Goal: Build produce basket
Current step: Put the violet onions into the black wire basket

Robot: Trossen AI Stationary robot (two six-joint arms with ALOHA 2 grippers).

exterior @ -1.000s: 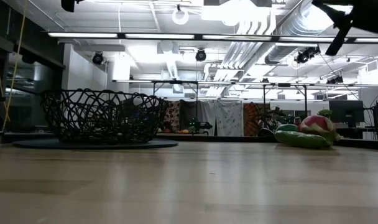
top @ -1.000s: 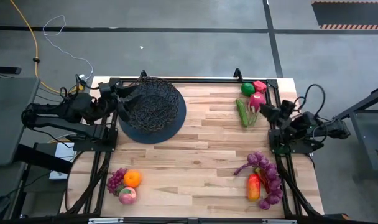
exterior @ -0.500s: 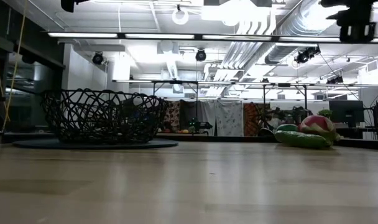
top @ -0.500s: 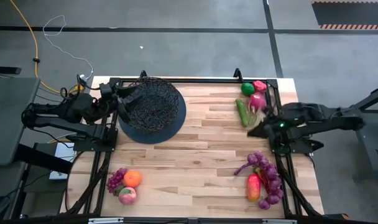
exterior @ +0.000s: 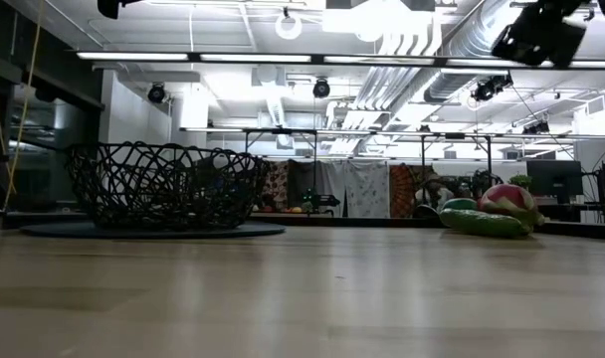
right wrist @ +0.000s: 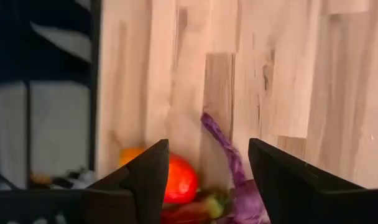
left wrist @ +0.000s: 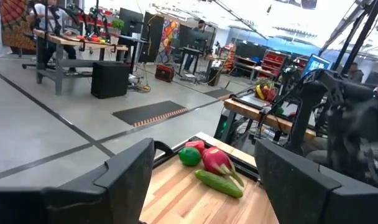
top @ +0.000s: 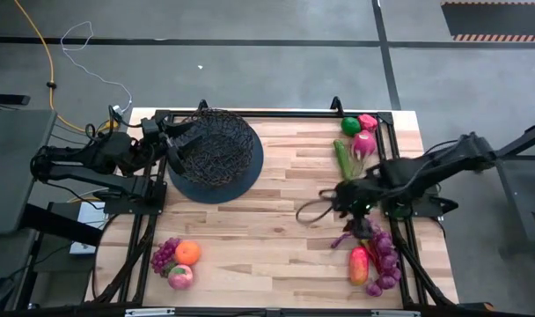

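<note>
Basket (top: 216, 150) upright, cucumber (top: 342, 159) lengthwise front-to-back, right gripper (top: 344, 220) open above table

The place is a large industrial lab or workshop, shown by exposed ceiling ducts (exterior: 422, 40), strip lights (exterior: 183, 56), a bare concrete floor (left wrist: 46, 134), and workbenches (left wrist: 74, 43) crowded with equipment.

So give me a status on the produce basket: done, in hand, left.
Done: nothing; the basket looks empty.
In hand: the right gripper, fingers open, hangs over the table beside the purple grapes and mango.
Left: those, the cucumber, radish and peppers, and the orange and peach group. The left gripper waits open high above the table.
</note>
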